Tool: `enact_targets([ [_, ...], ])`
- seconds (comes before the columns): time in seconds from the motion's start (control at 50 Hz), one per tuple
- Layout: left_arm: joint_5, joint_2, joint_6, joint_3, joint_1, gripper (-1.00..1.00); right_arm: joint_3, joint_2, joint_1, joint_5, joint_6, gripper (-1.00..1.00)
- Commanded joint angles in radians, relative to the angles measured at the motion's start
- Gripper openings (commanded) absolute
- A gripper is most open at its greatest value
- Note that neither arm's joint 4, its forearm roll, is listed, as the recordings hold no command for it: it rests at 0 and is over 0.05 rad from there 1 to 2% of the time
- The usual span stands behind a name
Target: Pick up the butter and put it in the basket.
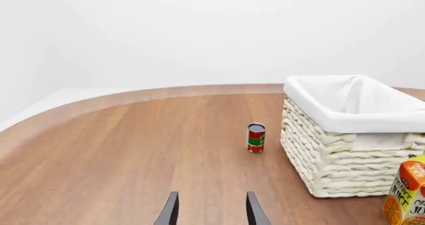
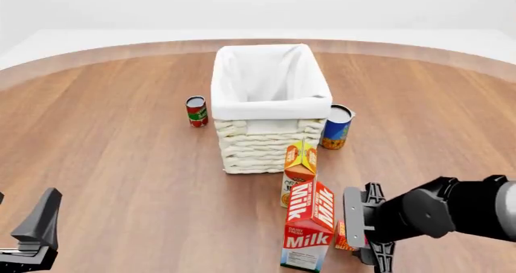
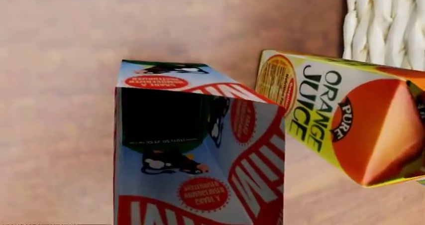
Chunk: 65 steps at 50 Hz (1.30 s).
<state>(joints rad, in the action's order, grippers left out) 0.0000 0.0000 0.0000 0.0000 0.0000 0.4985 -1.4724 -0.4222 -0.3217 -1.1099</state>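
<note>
In the front view only a red-orange sliver of the butter (image 2: 342,237) shows, low on the table between the tall red milk carton (image 2: 309,224) and my right gripper (image 2: 356,223). The gripper sits right against it, but whether its jaws hold it is hidden. The right wrist view shows no butter and no fingers. The cream wicker basket (image 2: 270,101) with white lining stands in the middle of the table, also visible in the left wrist view (image 1: 352,135). My left gripper (image 1: 212,214) hangs open and empty at the near left (image 2: 34,232).
An orange juice carton (image 2: 299,169) stands between the basket and the milk carton, close to both; both cartons (image 3: 345,115) (image 3: 192,155) fill the right wrist view. A red tomato can (image 2: 196,111) stands left of the basket, a blue-and-orange can (image 2: 336,127) right of it.
</note>
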Motion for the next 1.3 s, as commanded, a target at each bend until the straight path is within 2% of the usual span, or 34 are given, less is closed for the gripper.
enact_targets([
  [0.02, 0.000, 0.000, 0.000, 0.000, 0.000, 1.00, -0.008, -0.104, 0.001, 0.116, 0.031, 1.00],
  [0.08, 0.000, 0.000, 0.000, 0.000, 0.000, 1.00, -0.004, -0.121, 0.024, 0.140, 0.004, 1.00],
  [0.1, 0.000, 0.000, 0.000, 0.000, 0.000, 1.00, -0.023, -0.105, 0.014, 0.157, -0.015, -1.00],
  [0.16, 0.000, 0.000, 0.000, 0.000, 0.000, 1.00, -0.015, -0.092, 0.004, 0.137, 0.000, -1.00],
  [0.4, 0.000, 0.000, 0.000, 0.000, 0.000, 1.00, 0.003, -0.006, 0.029, 0.076, -0.031, -1.00],
  [0.44, 0.000, 0.000, 0.000, 0.000, 0.000, 1.00, 0.004, 0.015, 0.063, 0.074, -0.065, -1.00],
  [0.56, 0.000, 0.000, 0.000, 0.000, 0.000, 1.00, 0.034, 0.171, 0.119, -0.054, -0.100, -1.00],
  [0.68, 0.000, 0.000, 0.000, 0.000, 0.000, 1.00, 0.052, 0.269, 0.138, -0.129, -0.106, -1.00],
  [0.72, 0.000, 0.000, 0.000, 0.000, 0.000, 1.00, 0.062, 0.295, 0.134, -0.153, -0.093, -1.00],
  [0.8, 0.000, 0.000, 0.000, 0.000, 0.000, 1.00, 0.132, 0.398, 0.079, -0.222, -0.002, -1.00],
  [0.84, 0.000, 0.000, 0.000, 0.000, 0.000, 1.00, 0.128, 0.414, 0.072, -0.223, -0.008, -1.00],
  [0.86, 0.000, 0.000, 0.000, 0.000, 0.000, 1.00, 0.163, 0.434, 0.036, -0.245, 0.046, -1.00],
  [0.88, 0.000, 0.000, 0.000, 0.000, 0.000, 1.00, 0.163, 0.442, 0.033, -0.242, 0.046, -1.00],
  [0.92, 0.000, 0.000, 0.000, 0.000, 0.000, 1.00, 0.208, 0.460, -0.017, -0.266, 0.121, -1.00],
  [0.94, 0.000, 0.000, 0.000, 0.000, 0.000, 1.00, 0.206, 0.472, -0.027, -0.259, 0.123, -1.00],
  [0.98, 0.000, 0.000, 0.000, 0.000, 0.000, 1.00, 0.238, 0.471, -0.053, -0.264, 0.190, -1.00],
  [1.06, 0.000, 0.000, 0.000, 0.000, 0.000, 1.00, 0.291, 0.489, -0.112, -0.229, 0.316, -1.00],
  [1.08, 0.000, 0.000, 0.000, 0.000, 0.000, 1.00, 0.296, 0.468, -0.092, -0.205, 0.316, -1.00],
  [1.14, 0.000, 0.000, 0.000, 0.000, 0.000, 1.00, 0.290, 0.437, -0.114, -0.152, 0.365, -1.00],
  [1.18, 0.000, 0.000, 0.000, 0.000, 0.000, 1.00, 0.297, 0.414, -0.115, -0.085, 0.380, -1.00],
  [1.2, 0.000, 0.000, 0.000, 0.000, 0.000, 1.00, 0.331, 0.410, -0.128, -0.089, 0.431, -1.00],
  [1.22, 0.000, 0.000, 0.000, 0.000, 0.000, 1.00, 0.331, 0.410, -0.128, -0.089, 0.431, -1.00],
  [1.26, 0.000, 0.000, 0.000, 0.000, 0.000, 1.00, 0.378, 0.407, -0.142, -0.067, 0.486, -1.00],
  [1.28, 0.000, 0.000, 0.000, 0.000, 0.000, 1.00, 0.378, 0.407, -0.142, -0.068, 0.486, -1.00],
  [1.3, 0.000, 0.000, 0.000, 0.000, 0.000, 1.00, 0.423, 0.386, -0.111, -0.046, 0.516, -1.00],
])
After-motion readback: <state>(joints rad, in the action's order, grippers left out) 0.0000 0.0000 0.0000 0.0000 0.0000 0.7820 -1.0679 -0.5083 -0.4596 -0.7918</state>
